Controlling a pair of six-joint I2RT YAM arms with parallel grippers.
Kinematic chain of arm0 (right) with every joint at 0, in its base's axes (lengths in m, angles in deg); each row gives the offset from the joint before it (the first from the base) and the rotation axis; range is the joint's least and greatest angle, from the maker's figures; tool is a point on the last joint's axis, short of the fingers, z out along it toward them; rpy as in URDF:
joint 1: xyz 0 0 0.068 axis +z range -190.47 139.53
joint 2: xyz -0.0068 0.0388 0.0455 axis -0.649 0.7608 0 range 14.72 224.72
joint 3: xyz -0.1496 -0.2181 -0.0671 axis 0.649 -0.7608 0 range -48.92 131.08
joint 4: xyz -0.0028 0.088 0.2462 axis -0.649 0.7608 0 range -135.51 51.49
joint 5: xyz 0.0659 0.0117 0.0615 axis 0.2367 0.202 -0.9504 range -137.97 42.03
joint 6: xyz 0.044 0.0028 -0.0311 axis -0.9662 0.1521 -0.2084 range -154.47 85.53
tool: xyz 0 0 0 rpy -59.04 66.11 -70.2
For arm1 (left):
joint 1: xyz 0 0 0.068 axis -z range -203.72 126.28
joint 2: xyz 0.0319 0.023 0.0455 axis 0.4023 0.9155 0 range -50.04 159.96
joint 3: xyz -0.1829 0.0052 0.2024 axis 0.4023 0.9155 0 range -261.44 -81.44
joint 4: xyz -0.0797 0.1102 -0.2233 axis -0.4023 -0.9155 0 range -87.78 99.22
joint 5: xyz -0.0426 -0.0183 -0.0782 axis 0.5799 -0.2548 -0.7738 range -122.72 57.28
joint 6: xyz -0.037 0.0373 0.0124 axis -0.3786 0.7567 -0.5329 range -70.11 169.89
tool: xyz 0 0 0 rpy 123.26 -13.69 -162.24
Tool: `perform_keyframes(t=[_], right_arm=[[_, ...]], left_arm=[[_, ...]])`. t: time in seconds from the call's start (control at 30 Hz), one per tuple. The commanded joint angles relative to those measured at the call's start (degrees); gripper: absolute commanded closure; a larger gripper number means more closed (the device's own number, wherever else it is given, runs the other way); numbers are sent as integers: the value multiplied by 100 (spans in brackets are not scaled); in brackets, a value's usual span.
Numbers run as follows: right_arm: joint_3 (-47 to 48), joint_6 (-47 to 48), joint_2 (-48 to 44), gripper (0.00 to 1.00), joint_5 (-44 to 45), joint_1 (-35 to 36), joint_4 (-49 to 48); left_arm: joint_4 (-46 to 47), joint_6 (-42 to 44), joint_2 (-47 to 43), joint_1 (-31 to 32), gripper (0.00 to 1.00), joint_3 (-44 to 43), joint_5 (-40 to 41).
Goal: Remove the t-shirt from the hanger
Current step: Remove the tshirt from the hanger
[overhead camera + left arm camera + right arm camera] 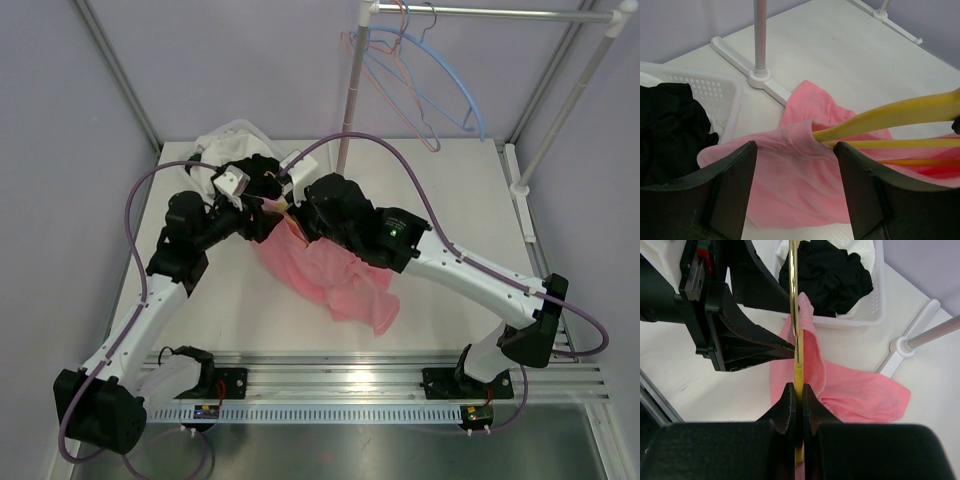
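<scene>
The pink t-shirt [335, 280] lies crumpled on the white table, one end still draped over a yellow hanger [795, 300]. My right gripper [798, 390] is shut on the hanger's bar and holds it raised on edge; it also shows in the top view [298, 218]. My left gripper [795, 150] is open. Its two fingers straddle the shirt's hemmed edge [790, 145] where the hanger arm [880, 117] comes out of the cloth. In the top view the left gripper [264, 203] sits just left of the right one.
A white basket [715, 90] with black and white clothes stands at the back left, close behind the grippers. A clothes rack's pole [352, 85] and foot [760, 75] stand behind the shirt, with blue and pink wire hangers [430, 95] on its rail.
</scene>
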Motion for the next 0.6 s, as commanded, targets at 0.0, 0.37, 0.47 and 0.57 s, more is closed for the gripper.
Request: perform_keyframes(t=[0.0,0.37,0.47,0.57], right_arm=[[440,-71,76,100,-291,91,-348],[379,-53,-11,100,-308,126,-313],[344,8,-46,100,-378,126,-190],[344,104,-82,100,-502,126,100]], left_arm=[[164,-4,161,20,41,-287,-59],[76,57,222,20,98,-349,213],[50,49,222,2,100,-366,371],[32,-13,249,-103,100,-419,398]])
